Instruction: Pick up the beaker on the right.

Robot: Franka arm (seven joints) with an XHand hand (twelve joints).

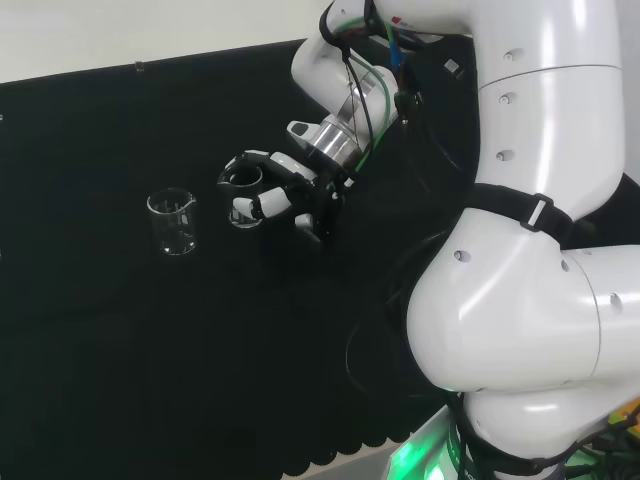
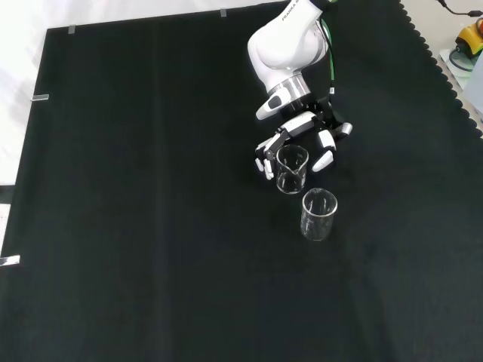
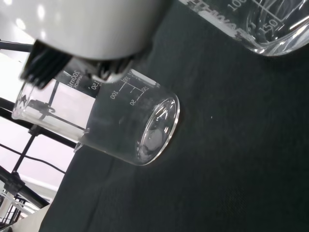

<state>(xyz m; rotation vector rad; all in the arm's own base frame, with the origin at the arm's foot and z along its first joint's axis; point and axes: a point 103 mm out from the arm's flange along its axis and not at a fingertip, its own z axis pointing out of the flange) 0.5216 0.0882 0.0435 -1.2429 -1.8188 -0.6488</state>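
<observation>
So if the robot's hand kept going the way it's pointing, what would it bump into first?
Most likely the nearer beaker: the hand already has its fingers either side of it. The second beaker stands just beyond. Whether the fingers touch the glass yet is unclear.

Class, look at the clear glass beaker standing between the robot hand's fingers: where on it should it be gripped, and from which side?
Grip the clear glass beaker round its straight cylindrical wall, about mid-height, below the flared rim. It stands upright and open-topped, so a sideways approach suits it. The robot hand already comes in from the front view's top, fingers either side, away from the second clear beaker standing apart below it.
</observation>
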